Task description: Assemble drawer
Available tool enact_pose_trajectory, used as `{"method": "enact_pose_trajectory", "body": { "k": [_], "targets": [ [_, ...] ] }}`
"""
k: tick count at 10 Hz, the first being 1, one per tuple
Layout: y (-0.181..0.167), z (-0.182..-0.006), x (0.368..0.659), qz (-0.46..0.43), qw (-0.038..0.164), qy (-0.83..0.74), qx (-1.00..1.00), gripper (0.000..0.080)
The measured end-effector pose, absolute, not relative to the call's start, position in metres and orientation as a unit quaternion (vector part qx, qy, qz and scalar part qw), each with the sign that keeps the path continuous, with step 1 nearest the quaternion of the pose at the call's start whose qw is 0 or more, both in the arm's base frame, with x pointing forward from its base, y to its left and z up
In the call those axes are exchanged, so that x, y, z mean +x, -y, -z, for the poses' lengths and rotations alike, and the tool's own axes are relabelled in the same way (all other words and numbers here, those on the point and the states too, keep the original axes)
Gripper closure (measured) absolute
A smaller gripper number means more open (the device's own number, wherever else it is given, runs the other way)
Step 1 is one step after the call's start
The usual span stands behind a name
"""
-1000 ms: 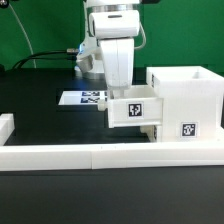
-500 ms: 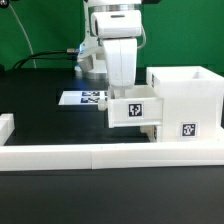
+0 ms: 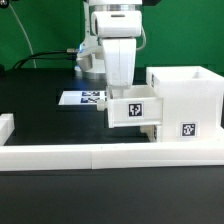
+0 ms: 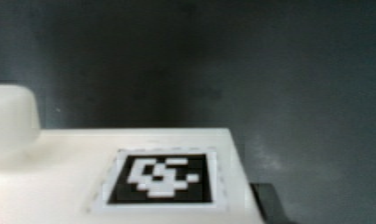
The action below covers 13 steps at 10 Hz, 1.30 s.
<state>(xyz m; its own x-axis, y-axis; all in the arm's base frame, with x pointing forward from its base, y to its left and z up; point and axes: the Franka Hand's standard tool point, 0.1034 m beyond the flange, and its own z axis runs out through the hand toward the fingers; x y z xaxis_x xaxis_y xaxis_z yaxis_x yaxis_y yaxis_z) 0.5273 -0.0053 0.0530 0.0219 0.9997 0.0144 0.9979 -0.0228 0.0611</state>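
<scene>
A small white drawer box (image 3: 133, 109) with a marker tag on its front hangs against the exterior view's left side of the larger white open-topped drawer housing (image 3: 190, 100). My gripper (image 3: 121, 88) reaches straight down onto the small box from above, and its fingertips are hidden behind the box. In the wrist view the box's white tagged panel (image 4: 96, 150) fills the space at the jaws. One dark finger (image 4: 265, 200) lies tight against the panel's edge. The gripper looks shut on the box.
The marker board (image 3: 82, 98) lies on the black table left of the gripper. A long white rail (image 3: 90, 155) runs along the front, with a short white block (image 3: 5, 125) at the far left. A rounded white part (image 4: 7, 120) shows beside the panel in the wrist view.
</scene>
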Motion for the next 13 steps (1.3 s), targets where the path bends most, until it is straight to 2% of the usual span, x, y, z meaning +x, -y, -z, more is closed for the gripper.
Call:
{"method": "enact_pose_trajectory", "body": {
  "k": [2, 13],
  "targets": [
    [0.0058, -0.0526, 0.5256, -0.019, 0.012, -0.699, 0.715, 0.0754],
    [-0.0037, -0.0533, 0.5262, -0.019, 0.012, -0.698, 0.716, 0.0754]
  ]
}}
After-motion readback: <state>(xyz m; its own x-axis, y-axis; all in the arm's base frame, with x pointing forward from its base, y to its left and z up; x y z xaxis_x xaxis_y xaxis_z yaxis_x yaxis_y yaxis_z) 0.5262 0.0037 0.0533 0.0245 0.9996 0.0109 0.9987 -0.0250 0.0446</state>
